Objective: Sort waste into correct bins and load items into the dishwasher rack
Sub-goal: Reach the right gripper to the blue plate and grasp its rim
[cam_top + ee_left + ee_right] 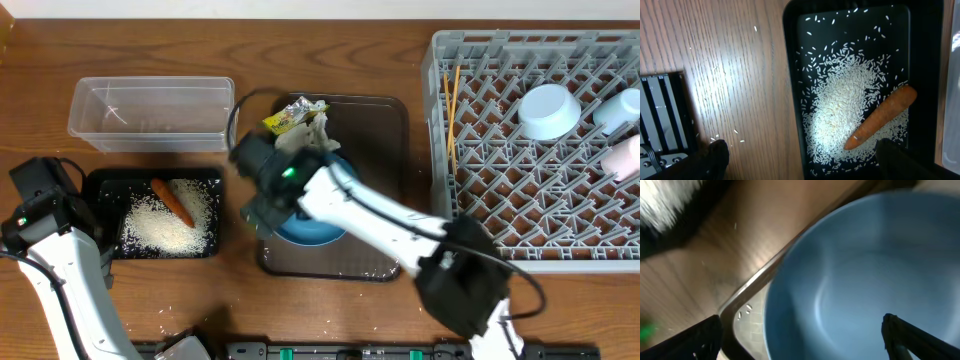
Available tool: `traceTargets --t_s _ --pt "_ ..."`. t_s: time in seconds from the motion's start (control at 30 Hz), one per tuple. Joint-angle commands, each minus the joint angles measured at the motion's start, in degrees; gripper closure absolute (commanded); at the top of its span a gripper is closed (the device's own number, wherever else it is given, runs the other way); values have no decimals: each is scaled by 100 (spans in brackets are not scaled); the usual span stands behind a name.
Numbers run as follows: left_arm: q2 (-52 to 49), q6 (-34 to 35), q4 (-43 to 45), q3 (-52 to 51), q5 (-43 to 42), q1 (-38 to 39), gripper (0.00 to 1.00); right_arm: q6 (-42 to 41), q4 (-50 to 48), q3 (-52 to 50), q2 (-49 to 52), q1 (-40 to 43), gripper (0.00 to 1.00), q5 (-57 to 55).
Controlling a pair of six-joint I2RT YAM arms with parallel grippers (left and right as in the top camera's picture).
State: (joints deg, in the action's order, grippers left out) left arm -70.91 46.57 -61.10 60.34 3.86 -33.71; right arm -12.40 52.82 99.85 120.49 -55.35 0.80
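The orange carrot (882, 117) lies on a heap of white rice (840, 105) in the black tray (792, 100). My left gripper (802, 162) hangs open above the tray's near end, one finger over the wood and one over the tray, holding nothing. The blue plate (865, 280) sits on the brown tray (380, 115). My right gripper (807, 340) is open low over the plate's edge, one finger outside the rim. A crumpled tissue (312, 135) and a yellow-green wrapper (290, 118) lie behind the plate (310, 232). The grey rack (540, 220) holds a light-blue bowl (548, 110), a white cup (620, 108) and chopsticks (452, 110).
A clear tub (150, 110) stands behind the black tray (100, 215). A few loose rice grains (715, 137) lie on the wood beside the tray. A pale pink object (625, 155) rests in the rack's right side. The right arm (400, 225) crosses over the brown tray.
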Motion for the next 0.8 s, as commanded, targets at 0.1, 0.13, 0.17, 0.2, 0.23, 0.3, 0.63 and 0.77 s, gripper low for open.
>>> traceTargets --t_s 0.1,0.13,0.17,0.2,0.23,0.3,0.63,0.77 --pt "57 70 -13 -11 116 -28 4 2 129 -24 369 -343 20 -273" --pt "57 70 -13 -11 116 -28 4 2 144 -24 442 -389 20 -273" --pt "57 70 -13 -11 116 -28 4 0 160 -24 468 -409 22 -273" --pt "57 70 -13 -11 116 -28 4 -2 164 -24 527 -433 26 -271" --pt "57 70 -11 -11 116 -28 4 -31 179 -24 562 -446 30 -273" --pt "57 70 -13 -11 116 -28 4 -92 201 -24 625 -470 40 -273" --pt "57 70 -11 -11 116 -28 4 -356 225 -74 667 -474 55 -269" --pt "57 70 -13 -11 116 -28 4 -369 175 -197 671 -472 67 -275"
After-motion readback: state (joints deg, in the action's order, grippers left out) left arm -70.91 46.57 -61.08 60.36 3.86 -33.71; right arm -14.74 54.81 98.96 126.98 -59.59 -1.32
